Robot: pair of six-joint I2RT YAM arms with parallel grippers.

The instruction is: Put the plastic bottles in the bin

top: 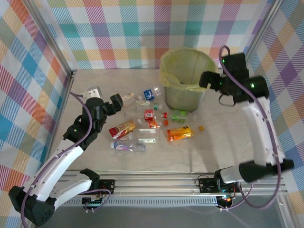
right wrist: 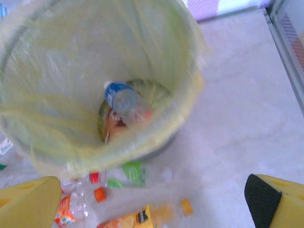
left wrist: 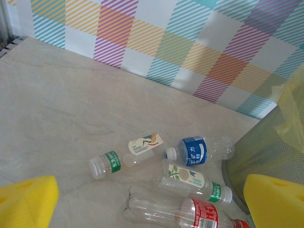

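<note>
Plastic bottles (top: 124, 128) lie scattered on their sides on the table (top: 213, 152), just in front of and left of the bin (top: 183, 97). The left gripper (top: 116, 101) hangs over the left edge of that scatter, jaws spread wide and empty. In the left wrist view, a blue-labelled bottle (left wrist: 199, 150), a green-labelled bottle (left wrist: 111, 163) and a clear red-labelled bottle (left wrist: 190, 211) lie ahead of and between its yellow pads (left wrist: 26, 202), untouched. The right gripper (top: 207, 78) sits at the bin's right rim, jaws also wide apart and holding nothing. Below it a blue-labelled bottle (right wrist: 124, 100) lies at the bottom of the yellow-lined bin, on something orange. The bottles are small and mostly clear; an orange bottle (top: 179, 133) lies nearest the right.
</note>
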